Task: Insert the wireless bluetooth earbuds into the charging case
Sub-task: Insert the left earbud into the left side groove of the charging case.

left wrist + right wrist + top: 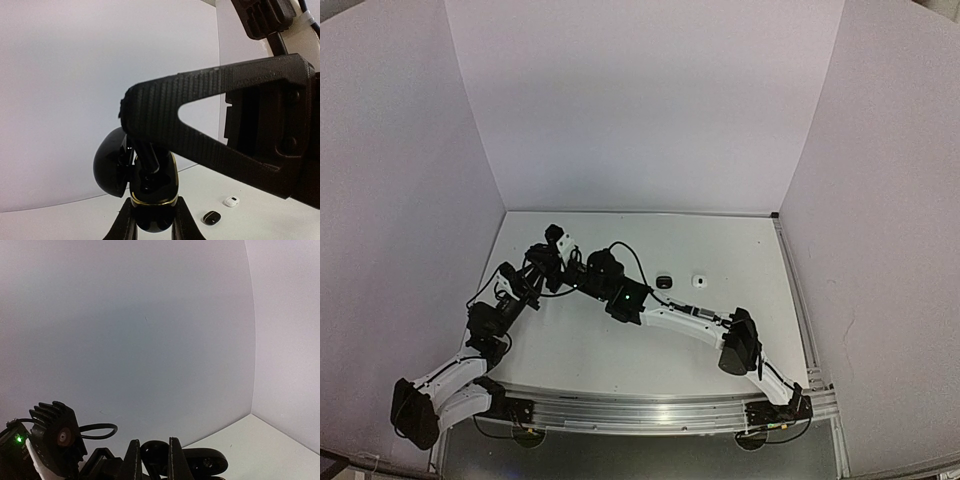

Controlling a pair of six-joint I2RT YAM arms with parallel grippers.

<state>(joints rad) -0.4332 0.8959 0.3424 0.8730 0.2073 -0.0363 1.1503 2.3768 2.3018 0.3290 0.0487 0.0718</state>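
At the table's [720,240] left, the left gripper [150,216] is clamped on the black case [152,194], which is upright with its lid open. The right gripper [153,444], jaws narrow, pinches a black earbud [156,455] that reaches into the case. Well apart to the right lie a small black item [212,217] and a white item [231,201].

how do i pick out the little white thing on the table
On the white table, just beyond the right arm, two tiny pieces lie side by side, not touching. Yours is the white piece on the right; the black piece beside it is the only neighbour.
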